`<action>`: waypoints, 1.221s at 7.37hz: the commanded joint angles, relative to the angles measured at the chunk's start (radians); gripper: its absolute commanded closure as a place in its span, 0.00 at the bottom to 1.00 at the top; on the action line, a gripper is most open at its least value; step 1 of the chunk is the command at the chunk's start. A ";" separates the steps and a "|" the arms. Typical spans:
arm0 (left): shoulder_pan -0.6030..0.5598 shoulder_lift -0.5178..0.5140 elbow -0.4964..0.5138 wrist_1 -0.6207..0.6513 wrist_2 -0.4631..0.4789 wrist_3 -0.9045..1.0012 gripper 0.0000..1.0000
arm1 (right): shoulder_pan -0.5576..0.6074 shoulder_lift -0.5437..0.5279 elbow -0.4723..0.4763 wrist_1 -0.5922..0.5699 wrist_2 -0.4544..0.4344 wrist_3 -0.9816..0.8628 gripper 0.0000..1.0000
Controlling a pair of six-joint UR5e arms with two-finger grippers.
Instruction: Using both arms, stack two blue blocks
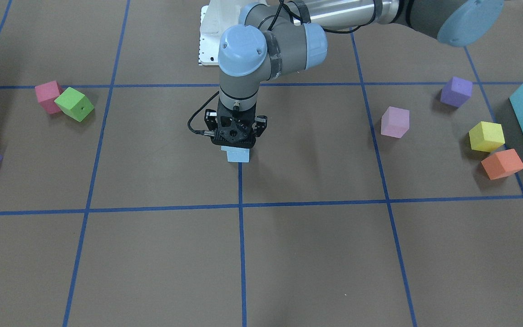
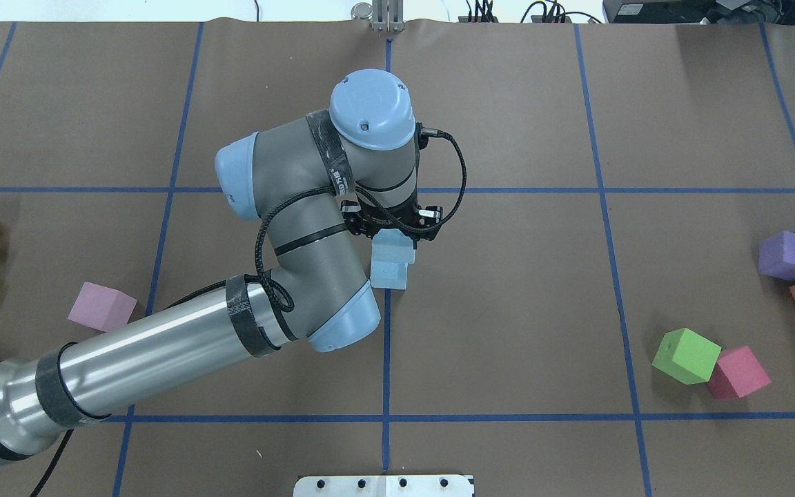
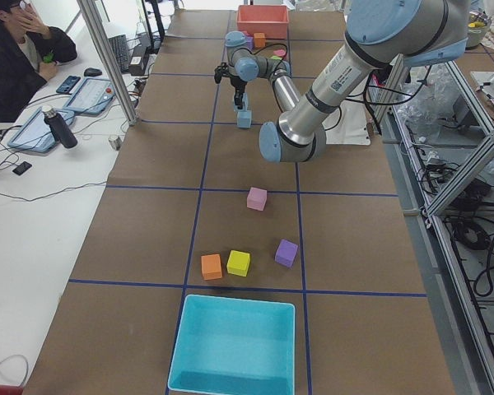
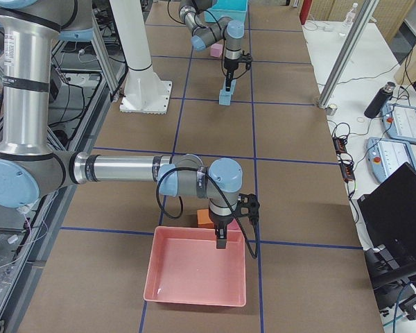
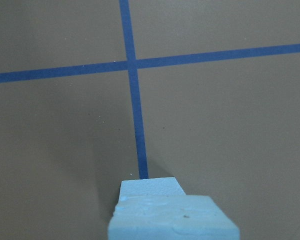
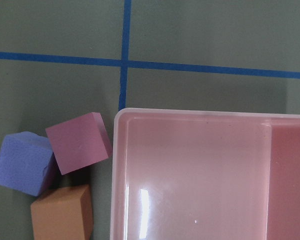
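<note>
Not done yet: upper pale sky-blue foam cube above lower pale sky-blue foam cube, slightly offset, centre of brown papered surface. Left hand directly over upper cube; gripping or released, cannot tell. Right hand far off above pink plastic tray, empty; open or closed unclear. Remaining, probably: set down, release, retreat.

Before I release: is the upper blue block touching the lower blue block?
Not touching yet. The upper blue block is still above the lower blue block, not seated.
</note>
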 commanded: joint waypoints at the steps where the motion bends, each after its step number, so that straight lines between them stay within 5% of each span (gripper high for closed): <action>1: 0.003 0.013 0.002 0.003 0.001 0.002 0.94 | 0.000 0.002 0.000 0.000 0.000 0.001 0.00; 4: 0.003 0.019 0.002 0.003 0.000 -0.007 0.67 | 0.000 0.002 0.000 0.000 0.000 0.001 0.00; 7: 0.031 0.021 0.002 -0.003 0.052 -0.048 0.19 | 0.000 0.002 -0.002 0.000 0.000 0.000 0.00; 9: 0.036 0.021 0.000 -0.005 0.053 -0.045 0.04 | 0.000 0.002 -0.006 0.000 0.000 0.000 0.00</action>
